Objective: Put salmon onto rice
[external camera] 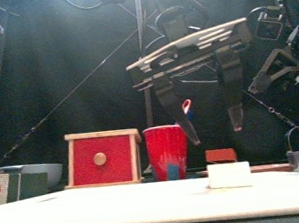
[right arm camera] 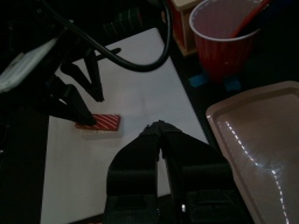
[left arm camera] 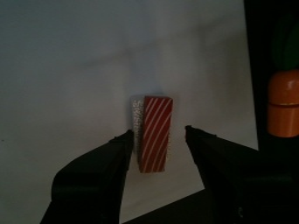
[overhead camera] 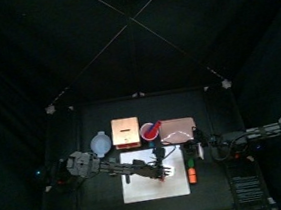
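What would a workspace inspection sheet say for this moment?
Surface: white board on the black table.
Job's things: salmon lies on the rice, on the board.
Clutter: red cup, pink tray, red box, grey bowl, orange stick.
Grippers: left gripper over the salmon, jaws open on either side and clear of it; right gripper resting aside, jaws shut.
Cables: black cables by the left arm.
Surroundings: black curtains.
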You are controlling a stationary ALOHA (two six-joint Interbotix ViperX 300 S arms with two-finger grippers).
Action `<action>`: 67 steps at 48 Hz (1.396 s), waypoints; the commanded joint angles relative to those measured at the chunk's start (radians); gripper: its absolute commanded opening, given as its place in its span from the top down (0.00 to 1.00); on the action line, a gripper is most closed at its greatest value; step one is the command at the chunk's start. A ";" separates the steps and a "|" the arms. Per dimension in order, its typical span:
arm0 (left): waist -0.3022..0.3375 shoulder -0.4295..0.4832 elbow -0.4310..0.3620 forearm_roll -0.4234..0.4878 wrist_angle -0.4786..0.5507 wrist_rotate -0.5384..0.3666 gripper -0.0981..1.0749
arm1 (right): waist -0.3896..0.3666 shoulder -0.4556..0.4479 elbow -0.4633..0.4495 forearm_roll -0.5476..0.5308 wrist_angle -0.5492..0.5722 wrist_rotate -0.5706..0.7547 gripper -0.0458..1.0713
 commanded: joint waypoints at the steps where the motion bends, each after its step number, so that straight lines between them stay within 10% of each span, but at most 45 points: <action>1: -0.003 -0.069 0.006 0.002 0.002 0.101 0.18 | 0.005 0.002 -0.009 0.003 -0.003 -0.002 0.93; 9: -0.006 -0.143 0.091 -0.023 0.002 0.348 0.18 | 0.015 0.002 -0.017 0.006 -0.005 -0.002 0.93; 28: -0.071 -0.370 0.394 0.259 -0.074 0.440 0.19 | 0.049 0.003 -0.067 0.021 0.051 -0.003 0.93; 42: -0.123 -0.588 0.712 0.371 -0.267 0.388 0.19 | 0.057 0.008 -0.137 0.060 0.052 -0.003 0.93; 67: -0.147 -0.948 1.180 1.072 -0.538 0.026 0.19 | 0.071 0.049 -0.132 0.126 0.038 -0.002 0.93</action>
